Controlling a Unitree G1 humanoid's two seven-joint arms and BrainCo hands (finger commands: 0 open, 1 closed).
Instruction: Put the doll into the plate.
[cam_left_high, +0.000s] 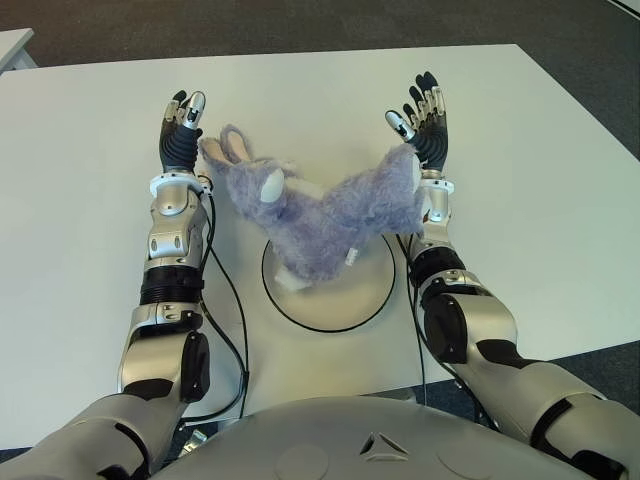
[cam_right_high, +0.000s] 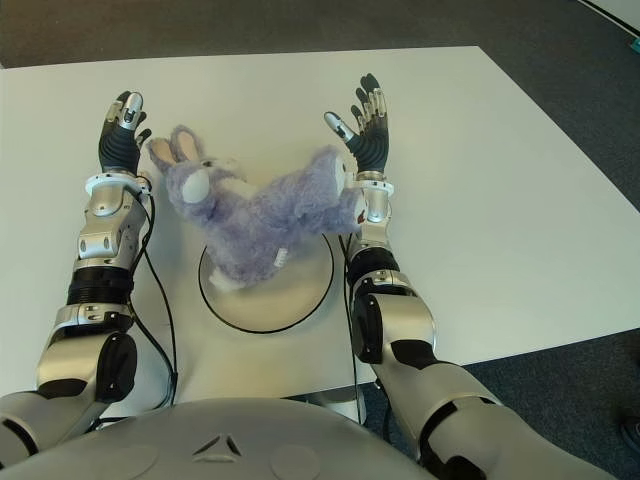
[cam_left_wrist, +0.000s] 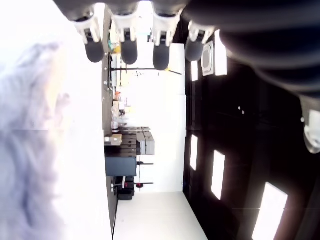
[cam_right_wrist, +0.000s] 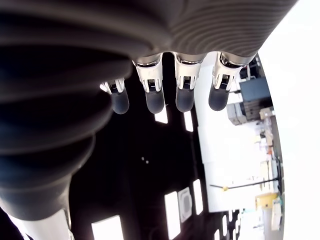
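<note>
Two hands flank the doll (cam_left_high: 320, 215) — the left hand (cam_left_high: 182, 135) beside its eared head, the right hand (cam_left_high: 425, 125) beside its other end, both with fingers stretched out and grasping nothing. The purple plush doll is between the forearms, its lower part over the white plate (cam_left_high: 375, 295) on the tabletop (cam_left_high: 540, 200) — whether it touches either hand is unclear.

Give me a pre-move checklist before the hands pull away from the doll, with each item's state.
1. Doll over the plate: ok, its body covers the plate's middle.
2. Doll fully inside the rim: not ok, head and ears reach past it toward the left robot hand.
3. Left robot hand open: ok, fingers extended.
4. Right robot hand open: ok, fingers extended.
5. Doll settled on the plate: cannot tell.
6. Table beside both hands bare: ok.
</note>
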